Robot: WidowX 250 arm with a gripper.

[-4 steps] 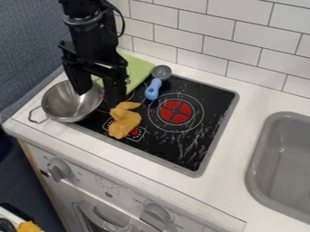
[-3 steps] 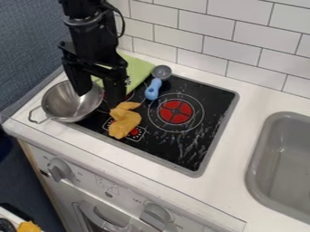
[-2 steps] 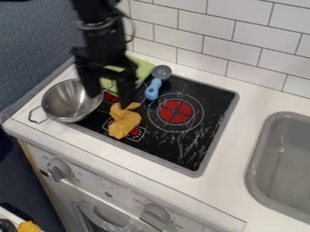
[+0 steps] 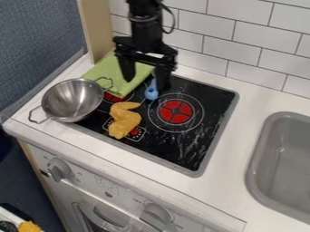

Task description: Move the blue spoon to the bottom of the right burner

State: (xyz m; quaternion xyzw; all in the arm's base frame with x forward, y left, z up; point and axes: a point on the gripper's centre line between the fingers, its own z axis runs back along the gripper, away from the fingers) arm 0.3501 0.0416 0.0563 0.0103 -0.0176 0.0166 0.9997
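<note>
Pincer (image 4: 145,86) spread. Blue spoon (image 4: 151,93): handle visible between the fingers, nearer one; bowl end hidden behind.

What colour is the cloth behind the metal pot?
Light green, best seen in the camera view.

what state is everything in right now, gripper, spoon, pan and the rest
gripper: open, jaws apart
blue spoon: lying on the stovetop, far end hidden behind the gripper
steel pan: upright, nothing visible inside
green cloth: spread flat
yellow toy wing: lying on the stovetop
right burner: uncovered
left knob: on or off, cannot tell
</note>
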